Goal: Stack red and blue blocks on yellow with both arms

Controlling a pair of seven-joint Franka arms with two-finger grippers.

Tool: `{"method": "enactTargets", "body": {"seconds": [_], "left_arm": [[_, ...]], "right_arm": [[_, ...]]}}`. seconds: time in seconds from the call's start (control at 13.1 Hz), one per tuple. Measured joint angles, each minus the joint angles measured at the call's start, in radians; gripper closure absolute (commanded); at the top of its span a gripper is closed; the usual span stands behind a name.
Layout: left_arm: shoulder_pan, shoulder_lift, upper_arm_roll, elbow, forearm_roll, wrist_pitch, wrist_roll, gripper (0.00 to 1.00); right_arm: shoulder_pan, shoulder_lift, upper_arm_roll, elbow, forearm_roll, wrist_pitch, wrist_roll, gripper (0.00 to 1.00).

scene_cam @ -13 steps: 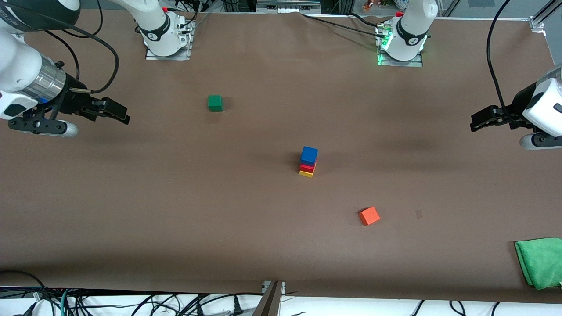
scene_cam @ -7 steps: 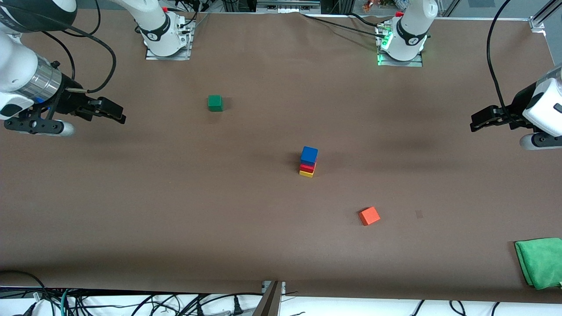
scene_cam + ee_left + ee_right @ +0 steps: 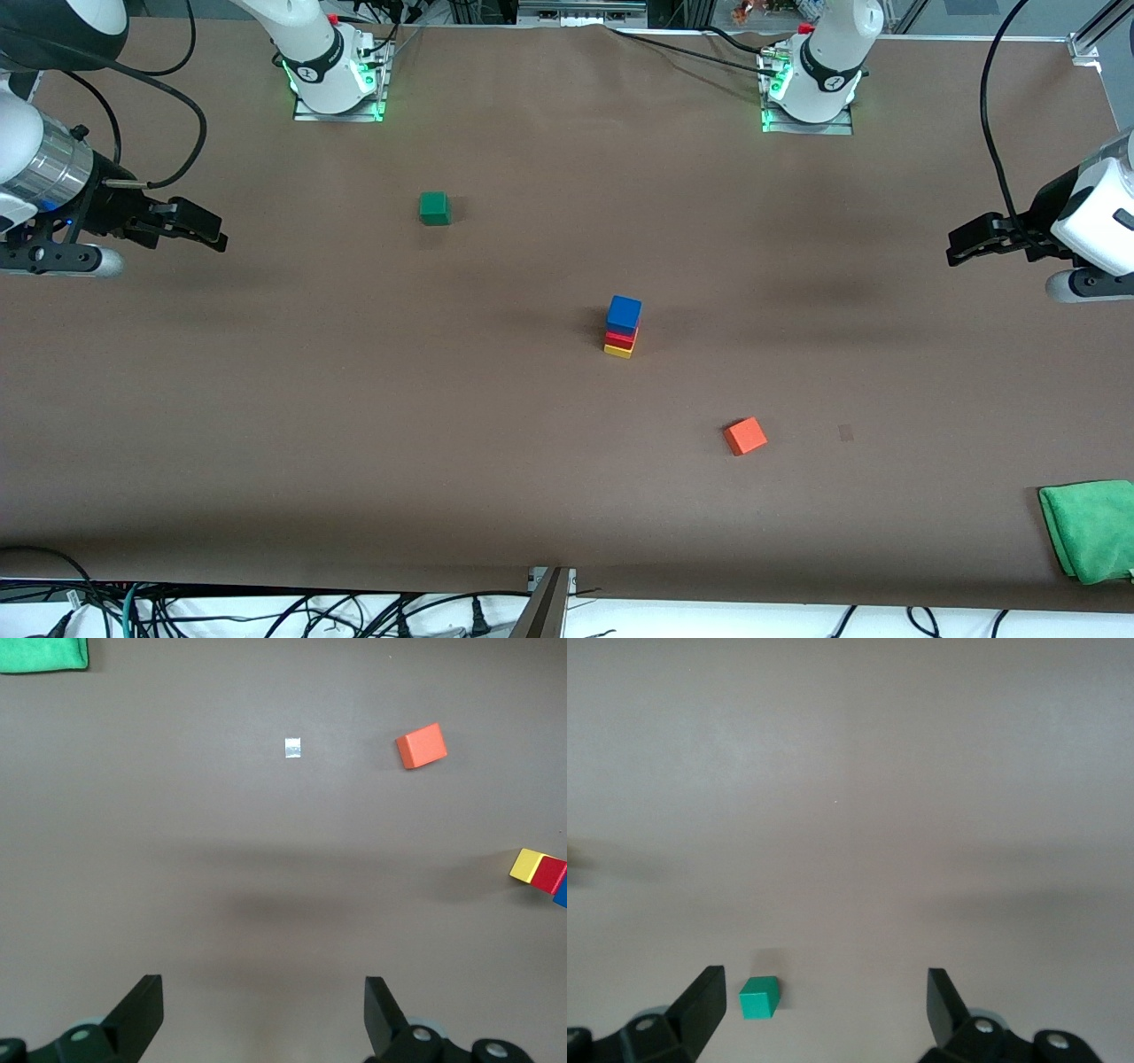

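At table centre the blue block (image 3: 624, 313) tops the red block (image 3: 620, 338) on the yellow cube (image 3: 618, 350); an orange cube (image 3: 745, 436) lies at four o'clock. Both grippers, left (image 3: 961, 248) and right (image 3: 208, 232), hang spread and empty over the table's ends.

Your right gripper (image 3: 208, 232) is pulling back toward the right arm's end of the table: in the front view it now sits closer to that edge than it did a second ago, and more of its wrist has slid out of the picture. The right arm's base (image 3: 332, 84) now glows green where it showed no light before. Your left gripper (image 3: 961, 246) seems to have crept very slightly toward the right arm's end of the table, though the shift is too small to be sure.
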Motion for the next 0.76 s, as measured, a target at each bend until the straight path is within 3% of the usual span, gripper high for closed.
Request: {"method": "enactTargets", "body": {"seconds": [0.23,0.76], "left_arm": [[-0.002,0.000,0.000,0.000,0.000,0.000,0.000,0.00],[-0.002,0.000,0.000,0.000,0.000,0.000,0.000,0.00]], "right_arm": [[-0.035,-0.005,0.041,0.000,-0.007,0.000,-0.008,0.00],[-0.035,-0.012,0.055,0.007,-0.043,0.014,-0.046,0.00]]}}
